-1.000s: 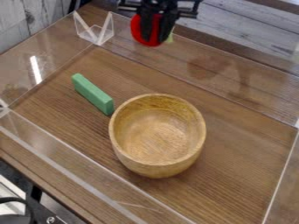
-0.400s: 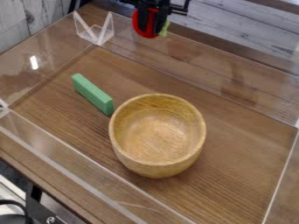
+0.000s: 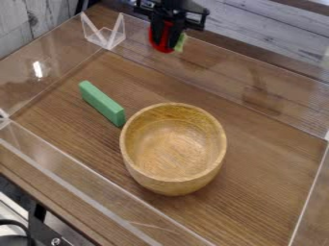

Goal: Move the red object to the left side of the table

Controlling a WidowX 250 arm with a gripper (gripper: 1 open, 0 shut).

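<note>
The black gripper (image 3: 166, 29) is seen pointing down at the far edge of the tabletop (image 3: 257, 115), its jaws closed narrowly on the red object (image 3: 162, 36), which is carried between them just above the wood. The object is judged ready to be lowered near the far edge, well apart from the green block (image 3: 102, 102) and wooden bowl (image 3: 174, 147).

This looks like a robotics lab test cell: a wood-grain bench (image 3: 257, 183) fenced by clear acrylic walls (image 3: 77, 207), a black robot hand (image 3: 168, 27) at 12 o'clock, and pale plank panelling (image 3: 276, 29) behind (staged, not domestic).
</note>
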